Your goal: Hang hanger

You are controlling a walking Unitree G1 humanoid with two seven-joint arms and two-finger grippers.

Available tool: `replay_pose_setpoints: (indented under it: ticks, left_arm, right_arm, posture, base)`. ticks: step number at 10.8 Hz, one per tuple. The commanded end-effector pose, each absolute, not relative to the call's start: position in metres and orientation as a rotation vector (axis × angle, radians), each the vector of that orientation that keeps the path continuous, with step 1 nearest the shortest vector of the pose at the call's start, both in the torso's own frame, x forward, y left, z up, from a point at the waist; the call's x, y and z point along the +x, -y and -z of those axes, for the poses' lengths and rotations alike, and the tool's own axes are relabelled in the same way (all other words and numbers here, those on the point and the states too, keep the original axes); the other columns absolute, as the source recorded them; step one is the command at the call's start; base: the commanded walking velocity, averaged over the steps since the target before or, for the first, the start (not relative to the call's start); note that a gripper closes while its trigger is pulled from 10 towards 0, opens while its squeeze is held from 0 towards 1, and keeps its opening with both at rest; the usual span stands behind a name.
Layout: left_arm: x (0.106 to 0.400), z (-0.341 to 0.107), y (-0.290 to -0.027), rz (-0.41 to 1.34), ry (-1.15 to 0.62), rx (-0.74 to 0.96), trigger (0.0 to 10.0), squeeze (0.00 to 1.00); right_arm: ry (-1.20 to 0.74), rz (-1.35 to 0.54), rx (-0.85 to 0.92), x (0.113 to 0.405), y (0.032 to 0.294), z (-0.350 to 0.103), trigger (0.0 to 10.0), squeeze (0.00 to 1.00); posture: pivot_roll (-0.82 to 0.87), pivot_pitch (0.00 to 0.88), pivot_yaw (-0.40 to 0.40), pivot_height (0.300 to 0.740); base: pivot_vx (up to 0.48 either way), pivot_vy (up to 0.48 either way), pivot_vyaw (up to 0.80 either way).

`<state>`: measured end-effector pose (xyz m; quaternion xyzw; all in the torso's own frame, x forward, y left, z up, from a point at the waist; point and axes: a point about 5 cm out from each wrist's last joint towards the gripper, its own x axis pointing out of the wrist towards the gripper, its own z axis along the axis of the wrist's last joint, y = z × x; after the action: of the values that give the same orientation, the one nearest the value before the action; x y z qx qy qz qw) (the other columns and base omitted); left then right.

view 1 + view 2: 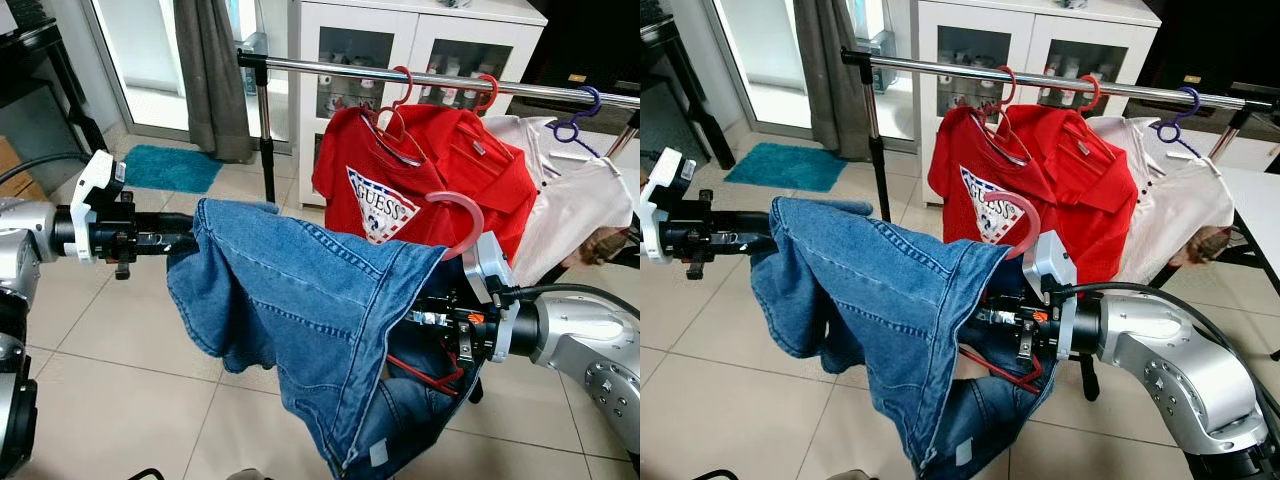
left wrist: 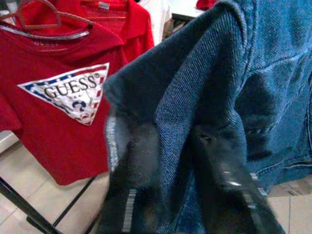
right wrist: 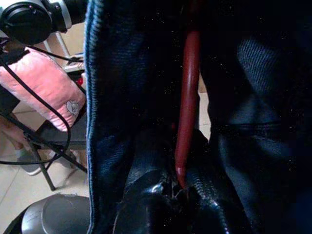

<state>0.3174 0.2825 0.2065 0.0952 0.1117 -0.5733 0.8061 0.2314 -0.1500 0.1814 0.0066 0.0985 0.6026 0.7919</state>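
Left gripper [image 2: 190,161]: your fingers pinch a fold of the denim jacket [image 1: 300,300].
Denim jacket: draped between your arms, below the rail [image 1: 440,80].
Right gripper [image 3: 178,195]: your fingers clamp the red hanger [image 3: 187,97] inside the denim.

We see a horizontal silver metal clothes rail [image 1: 440,82] on a black upright post [image 1: 266,140], standing on a pale beige tiled floor [image 1: 110,340]. Three garments hang directly from the rail. Nearest the post end is a red T-shirt with a triangular white logo [image 1: 365,195] on a red plastic hanger [image 1: 398,95]. Just beside it, overlapping, hangs a red collared shirt [image 1: 480,165]. Toward the far end hangs a white shirt [image 1: 575,200] on a purple hanger [image 1: 580,115]. A teal rug [image 1: 170,167] lies on the floor beyond the post.
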Motion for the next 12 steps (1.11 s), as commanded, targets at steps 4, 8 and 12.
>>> replay_pose_setpoints:
  ticks: [4, 8, 12]
  left_arm:
    - [0.320, -0.204, -0.290, 1.142, -0.253, 0.234, 0.0, 0.00]
    - [0.322, -0.202, -0.309, 0.889, -0.099, 0.163, 0.0, 0.00]
    - [0.320, -0.181, -0.353, 0.302, -0.069, 0.045, 0.0, 0.00]
  right_arm:
    - [-0.162, -1.317, -0.005, 0.230, 0.149, -0.189, 10.0, 0.00]
    - [-0.158, -1.293, -0.006, 0.230, 0.153, -0.190, 10.0, 0.00]
    - [-0.152, -1.273, -0.005, 0.234, 0.156, -0.191, 10.0, 0.00]
  posture:
    - [-0.12, 0.000, 0.018, 0.740]
    - [-0.12, 0.000, 0.024, 0.740]
    - [-0.11, 0.000, 0.015, 0.740]
  base:
    - [0.000, 0.000, 0.00]
    - [0.000, 0.000, 0.00]
    - [0.000, 0.000, 0.00]
